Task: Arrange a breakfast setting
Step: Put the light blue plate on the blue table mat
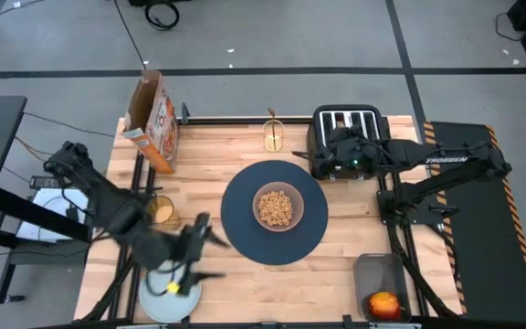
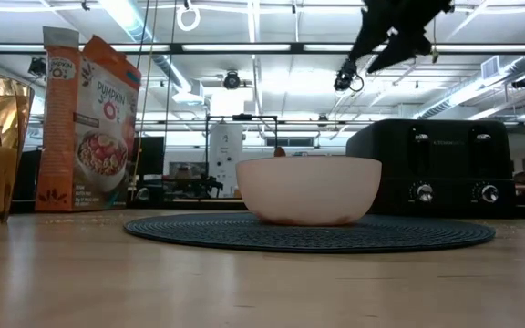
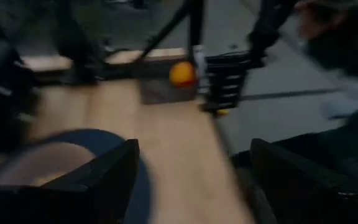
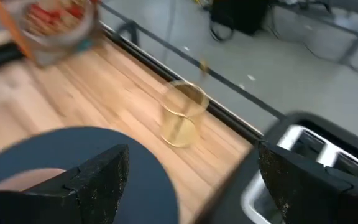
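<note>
The dark-blue placemat [image 1: 245, 239] lies mid-table with the tan bowl [image 1: 277, 207] of cereal on it; both show in the low view [image 2: 308, 189]. The pale-blue plate [image 1: 158, 303] lies at the near left edge. An amber faceted cup [image 1: 163, 211] stands left of the mat. The gold spoon [image 4: 202, 65] stands in a clear gold glass [image 1: 274, 136] at the far edge. The red apple [image 1: 383, 304] lies in a grey tray. No bread shows. My left gripper [image 1: 214, 256] is open and empty between plate and mat. My right gripper [image 1: 325, 155] is open and empty, high over the toaster's left end.
The black toaster [image 1: 347, 137] stands at the far right of the mat. The orange cereal box [image 1: 153, 119] stands at the far left corner. The grey tray [image 1: 380, 279] sits at the near right corner. Bare wood lies right of the mat and along the near edge.
</note>
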Controlling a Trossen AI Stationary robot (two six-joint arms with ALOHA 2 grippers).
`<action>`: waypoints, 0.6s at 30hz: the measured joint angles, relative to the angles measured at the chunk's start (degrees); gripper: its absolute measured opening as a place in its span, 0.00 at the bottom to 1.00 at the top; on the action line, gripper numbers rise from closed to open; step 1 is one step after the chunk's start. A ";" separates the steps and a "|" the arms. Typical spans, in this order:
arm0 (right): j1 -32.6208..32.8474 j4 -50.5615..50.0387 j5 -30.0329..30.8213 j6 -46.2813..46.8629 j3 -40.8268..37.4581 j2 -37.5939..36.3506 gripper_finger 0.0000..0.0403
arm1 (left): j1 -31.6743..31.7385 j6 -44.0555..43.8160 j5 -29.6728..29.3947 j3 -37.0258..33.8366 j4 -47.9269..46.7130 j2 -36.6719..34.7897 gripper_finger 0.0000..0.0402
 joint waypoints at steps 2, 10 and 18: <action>1.35 2.22 0.36 -0.06 0.00 -0.19 0.88 | -3.68 -5.34 -1.17 2.70 -2.25 1.04 0.78; 6.14 7.77 0.69 -0.83 0.00 -0.31 0.88 | -17.32 -37.77 -1.00 9.92 -16.84 7.53 0.78; 10.73 9.22 5.47 -1.14 0.00 -0.31 0.88 | -24.60 -73.36 10.19 9.90 -35.01 19.44 0.78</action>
